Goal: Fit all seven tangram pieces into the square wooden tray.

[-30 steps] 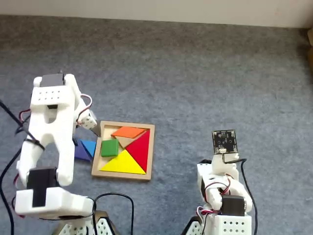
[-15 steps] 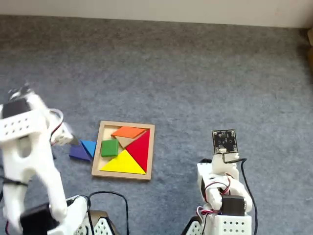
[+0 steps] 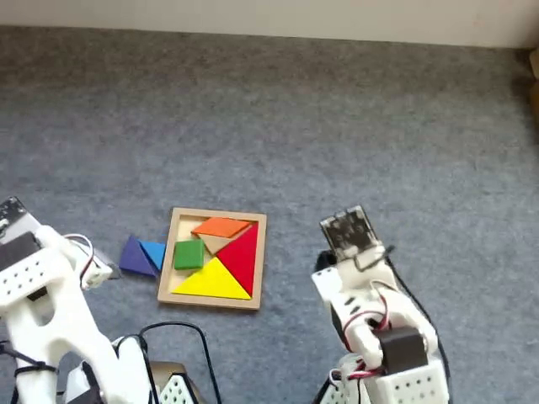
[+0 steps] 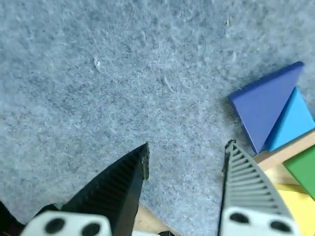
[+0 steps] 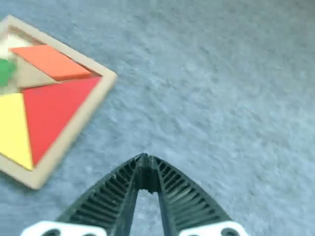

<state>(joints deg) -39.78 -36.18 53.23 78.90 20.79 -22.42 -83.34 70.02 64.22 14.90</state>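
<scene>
Square wooden tray (image 3: 260, 252) five pieces in; dark blue triangle (image 3: 135, 257) and light blue triangle (image 3: 155, 252) outside by its rim, so right gripper, pinched closed, empty, probably reaches for one next; left gripper (image 4: 187, 146) drawn back, jaws wide nearby.

Two blue triangles (image 3: 141, 255) beside part-filled tray (image 3: 210, 302)

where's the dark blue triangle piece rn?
High view: the dark blue triangle piece lies on the grey carpet left of the square wooden tray, touching the light blue triangle piece that sits between them.
</scene>
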